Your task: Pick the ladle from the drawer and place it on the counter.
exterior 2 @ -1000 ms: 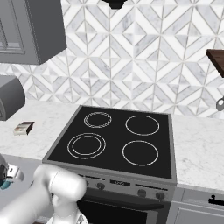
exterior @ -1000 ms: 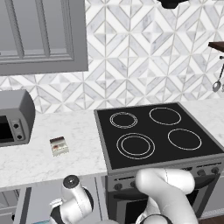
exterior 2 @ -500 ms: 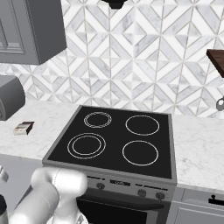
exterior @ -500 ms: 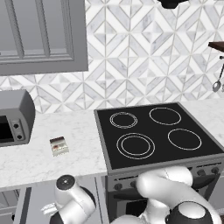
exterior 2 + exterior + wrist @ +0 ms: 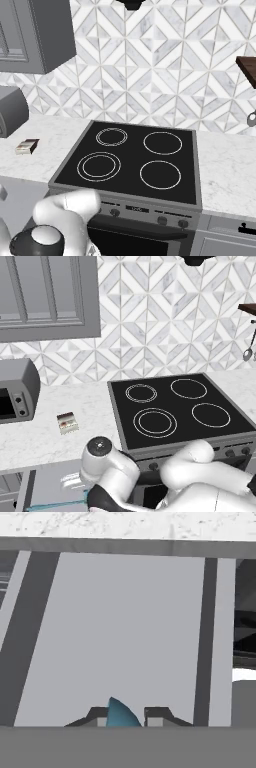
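Hand view: your gripper (image 5: 126,718) hangs over the open drawer (image 5: 120,632), its two dark fingertips (image 5: 158,715) low in the picture with a teal sliver of the ladle (image 5: 120,714) between them. The ladle touches the left tip; a narrow gap shows on the right side, so you cannot tell whether the jaws are clamped on it. Beyond the tips lies the drawer's flat grey floor, and past its far wall runs the counter (image 5: 125,523).

Left base view: your arm bends down at the near edge, left of the cooktop (image 5: 175,408). A thin teal strip of the ladle (image 5: 60,505) shows at the bottom left, over the drawer (image 5: 55,483). On the counter (image 5: 50,431) stand a toaster oven (image 5: 15,398) at far left and a small box (image 5: 67,422) nearer the cooktop.
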